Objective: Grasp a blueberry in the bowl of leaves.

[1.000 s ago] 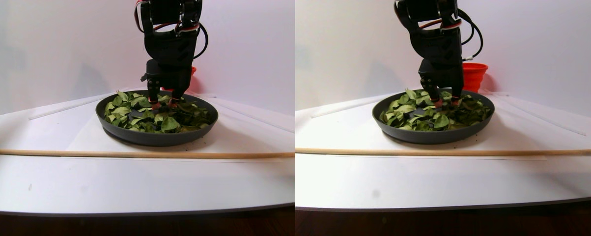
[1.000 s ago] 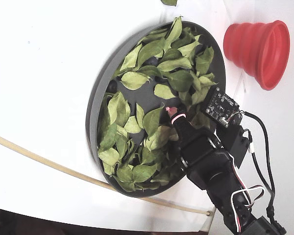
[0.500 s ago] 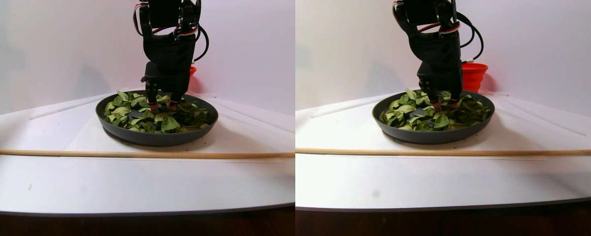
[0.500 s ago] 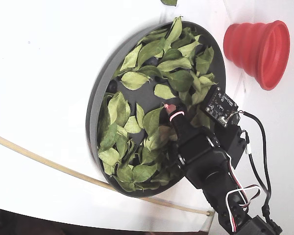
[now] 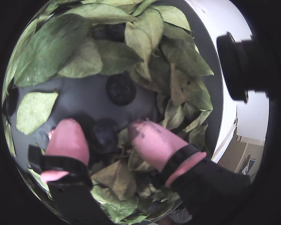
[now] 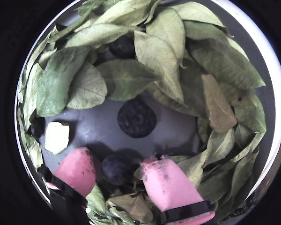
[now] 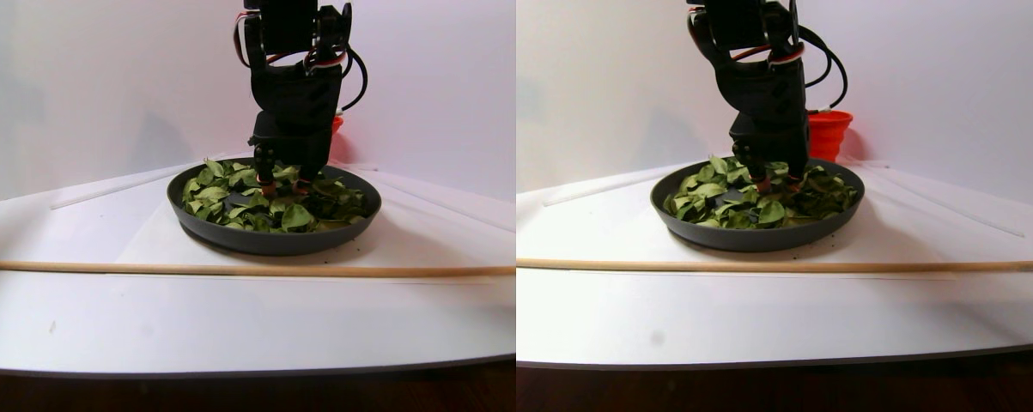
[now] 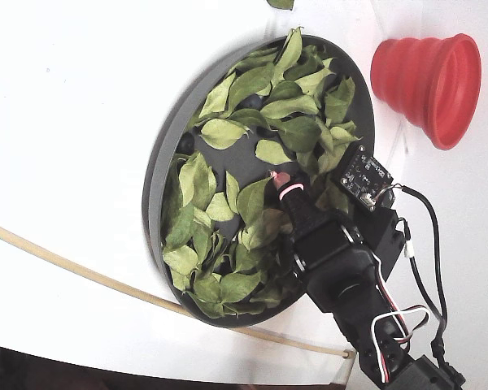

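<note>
— Wrist views? 
— In both, the gripper [image 5: 105, 133] [image 6: 119, 169] has its pink fingertips [image 5: 68, 138] [image 6: 166, 180] parted around a dark blueberry [image 5: 103, 135] [image 6: 116, 168] on the bowl [image 5: 84, 101] [image 6: 96, 129] floor, leaves [image 5: 51, 47] [image 6: 164, 42] ringing it.

— Stereo pair? 
— Arm down in the leaf-filled bowl [image 7: 271, 240]; red cup [image 7: 828, 133] behind.

— Fixed view? 
— A fingertip [image 8: 282, 182] shows among leaves [image 8: 252, 81]; the berry is hidden.

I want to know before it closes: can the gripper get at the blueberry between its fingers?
Probably yes. The gripper is open, the blueberry lies between its pink fingertips on bare bowl floor; leaves crowd both fingers.
</note>
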